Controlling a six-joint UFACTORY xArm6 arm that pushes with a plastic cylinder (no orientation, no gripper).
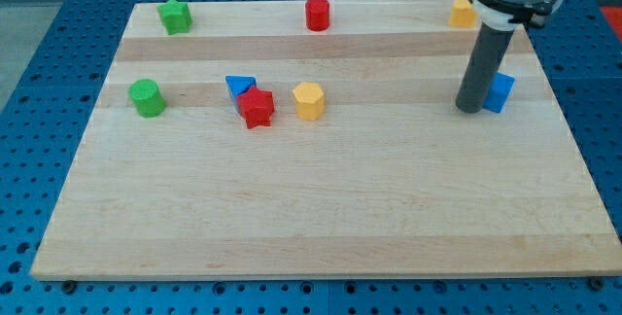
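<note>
**Rod tip stands against a blue block at the board's right side**

My tip point(469, 109), the lower end of the straight dark rod, rests on the pale wooden board point(321, 208) toward the view's right. The arm carries no pincer, so there is nothing to be open, closed or gripping; only the rod meets the board. Just to the view's right of the tip sits a small blue block point(499, 92), partly hidden behind the rod; its exact shape cannot be made out. The tip appears to touch the block's left face, or to stand right beside it, and the pictures do not settle which.

Above this pair, near the board's top right corner, lies a small orange-yellow block point(462, 12), half covered by the arm's grey metal body, its shape unclear.

The other blocks lie well apart from the tip. Near the board's middle left a red star-shaped block point(257, 108) touches a blue triangular block point(238, 86), which sits just above and to the left of it. A yellow hexagonal block point(309, 101) stands just to the right of the red star, with a narrow gap between them. A green cylindrical block point(147, 97) rests further left, near the board's left edge. Along the top edge are a green star-shaped block point(175, 16) at the left and a red cylindrical block point(318, 14) near the middle.

The board lies on a blue perforated table point(39, 82).
</note>
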